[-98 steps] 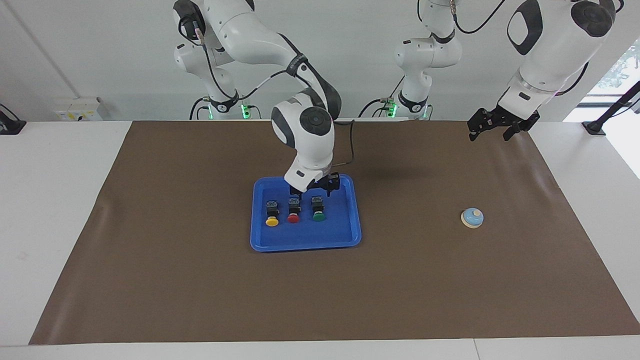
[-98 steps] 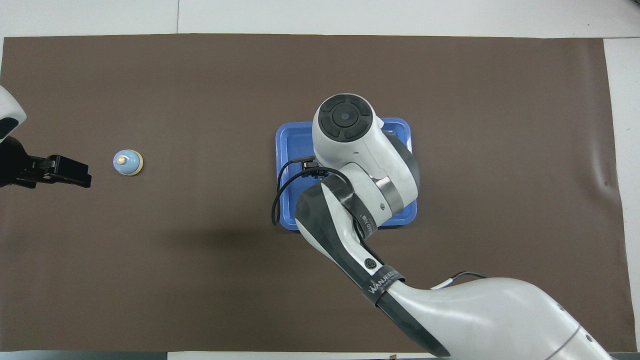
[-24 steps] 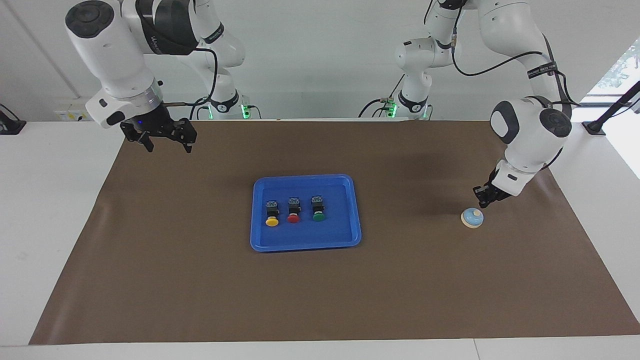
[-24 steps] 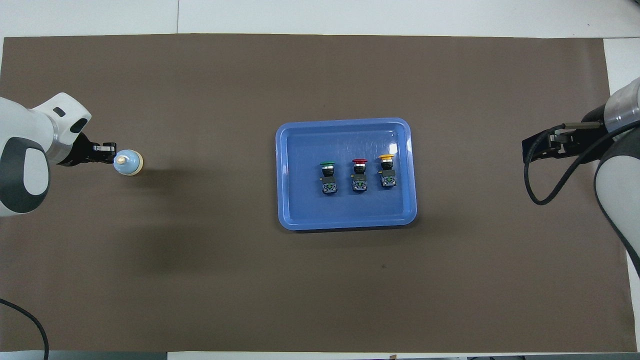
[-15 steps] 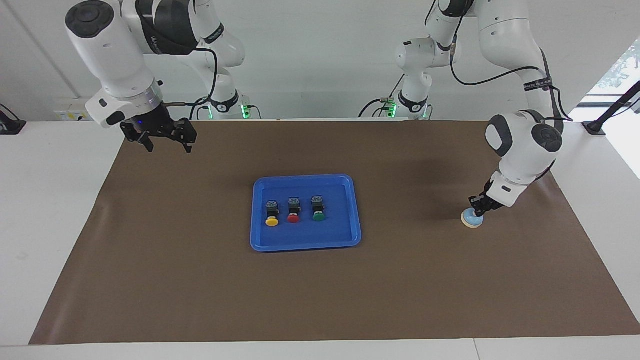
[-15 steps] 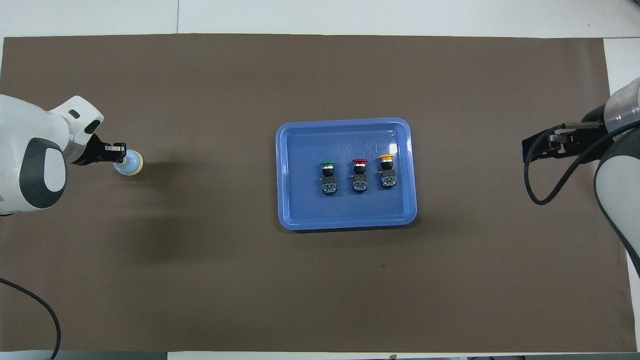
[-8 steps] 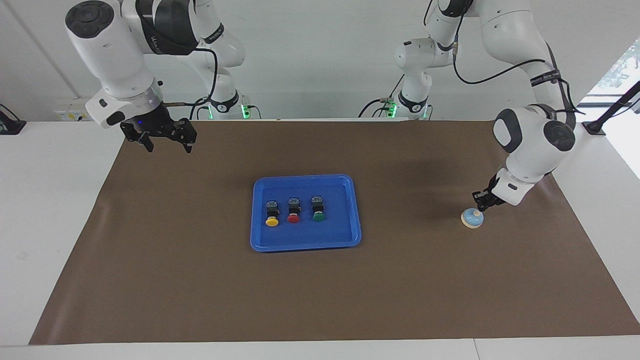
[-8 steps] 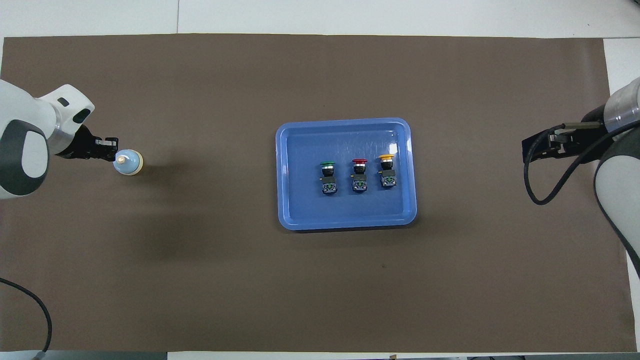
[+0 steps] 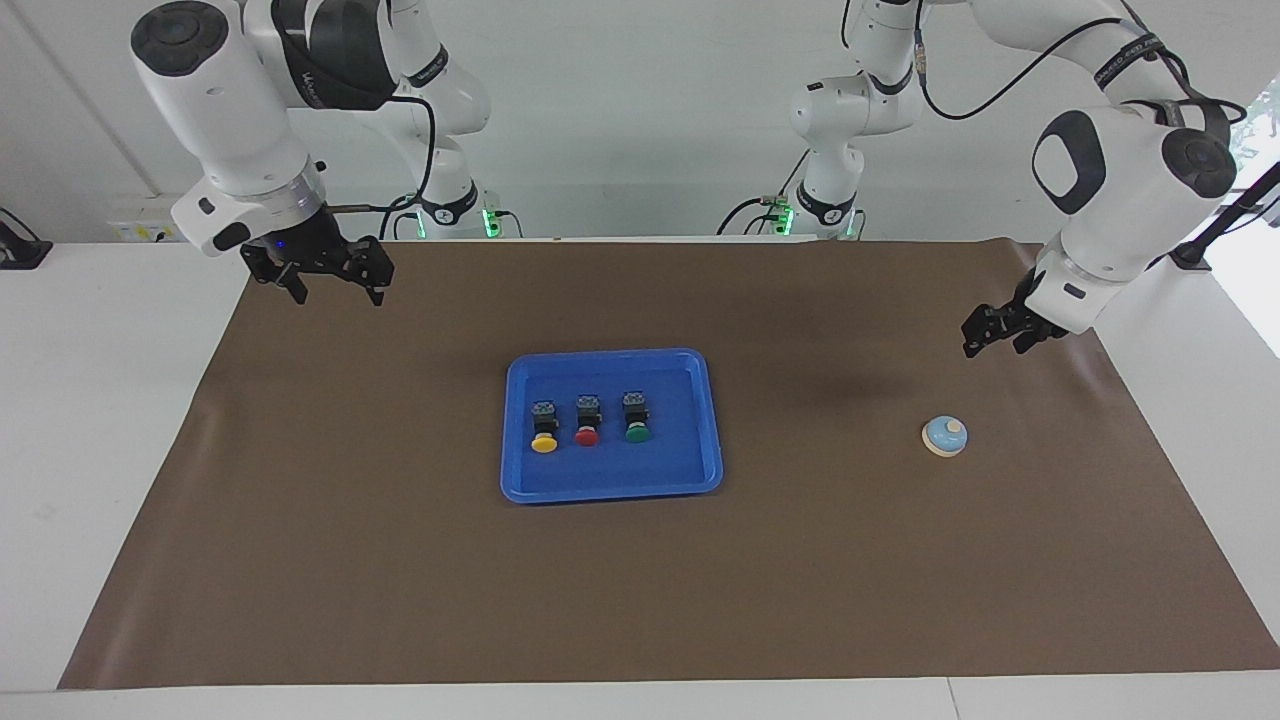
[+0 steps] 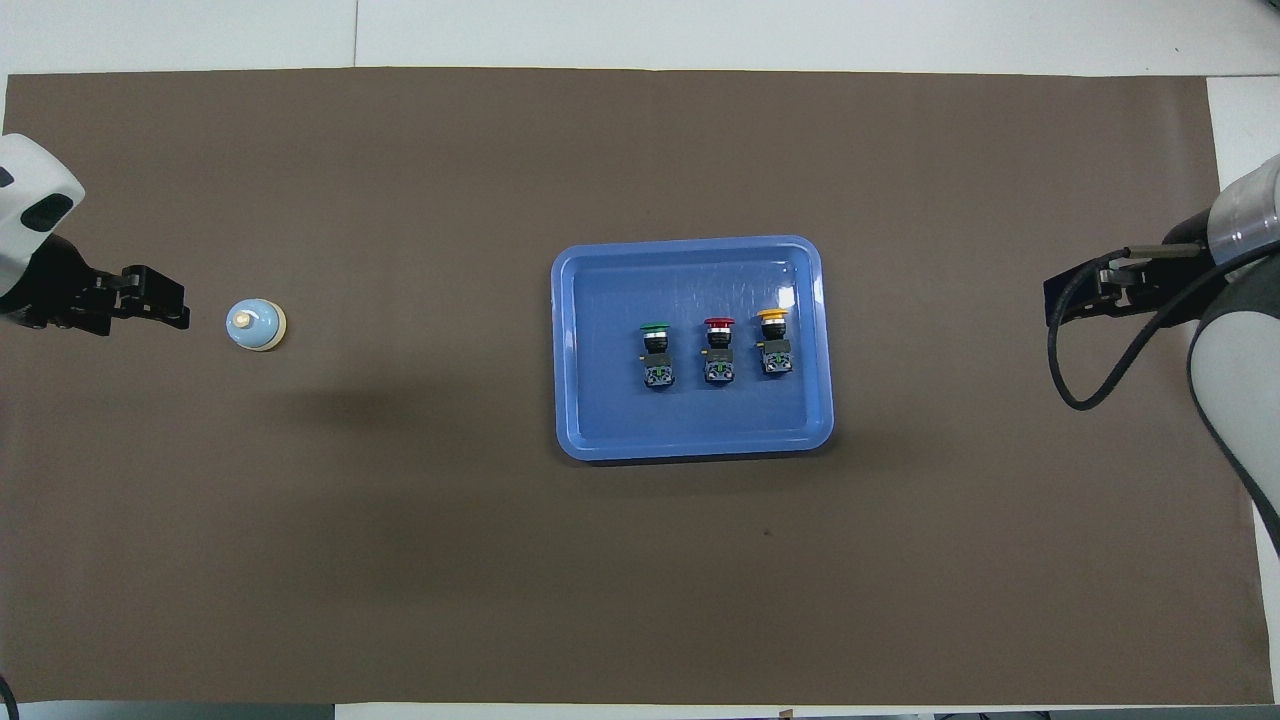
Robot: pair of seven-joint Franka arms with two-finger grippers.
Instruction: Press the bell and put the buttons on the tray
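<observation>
The blue tray lies in the middle of the brown mat; it also shows in the overhead view. The yellow button, red button and green button lie in a row in it, caps pointing away from the robots. The light-blue bell stands on the mat toward the left arm's end, also seen from overhead. My left gripper hangs over bare mat beside the bell, clear of it. My right gripper is open and empty over the mat near its edge at the right arm's end.
The brown mat covers most of the white table. Its edges end short of the table's ends. A cable hangs from the right arm's wrist.
The left gripper came down onto the bell's knob a second ago, then lifted off and drew back up toward the left arm's end. The right arm rose from over the tray and moved out to its own end. The bell and buttons did not move.
</observation>
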